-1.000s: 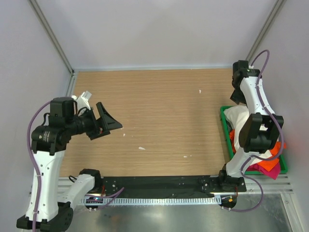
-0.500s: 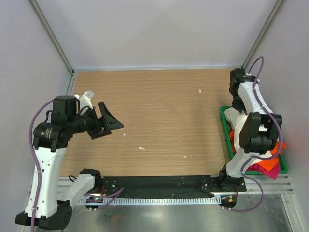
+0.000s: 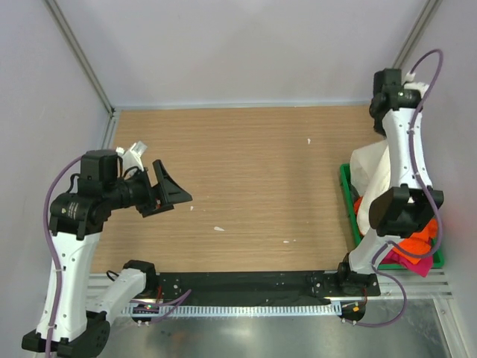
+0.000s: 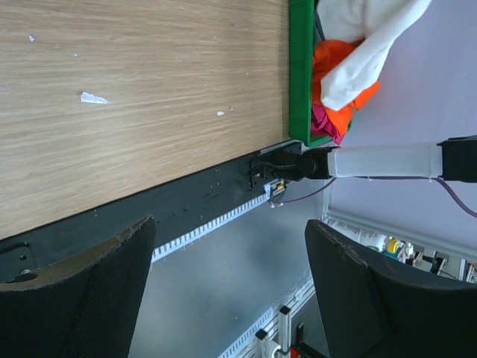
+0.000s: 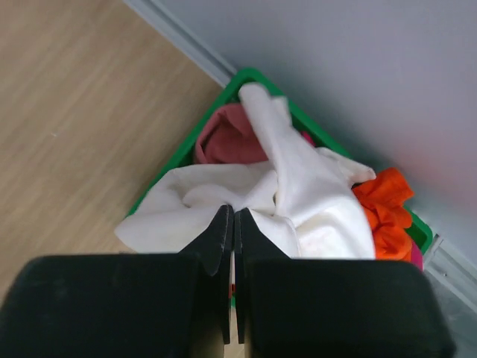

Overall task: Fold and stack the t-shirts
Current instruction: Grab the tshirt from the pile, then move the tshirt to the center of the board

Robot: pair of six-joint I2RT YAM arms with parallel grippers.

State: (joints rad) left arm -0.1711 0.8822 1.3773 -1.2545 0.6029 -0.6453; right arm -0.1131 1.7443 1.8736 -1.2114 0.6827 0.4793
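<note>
Right gripper (image 5: 233, 218) has its fingers pressed together on a fold of the cream shirt (image 5: 313, 201), raised above the far right corner of the table (image 3: 246, 164). From that pinch the cloth hangs stretched down into the green bin (image 4: 300, 67) at the table's right edge, its lower part bunched there. An orange shirt (image 5: 384, 209) lies crumpled beside it in the bin, a dusty pink shirt (image 5: 223, 138) sits at the bin's far end, and a magenta shirt (image 3: 414, 261) pokes out at the near end under the orange. Left gripper (image 4: 229, 227) hovers over the left side of the table with its fingers spread wide, holding nothing.
</note>
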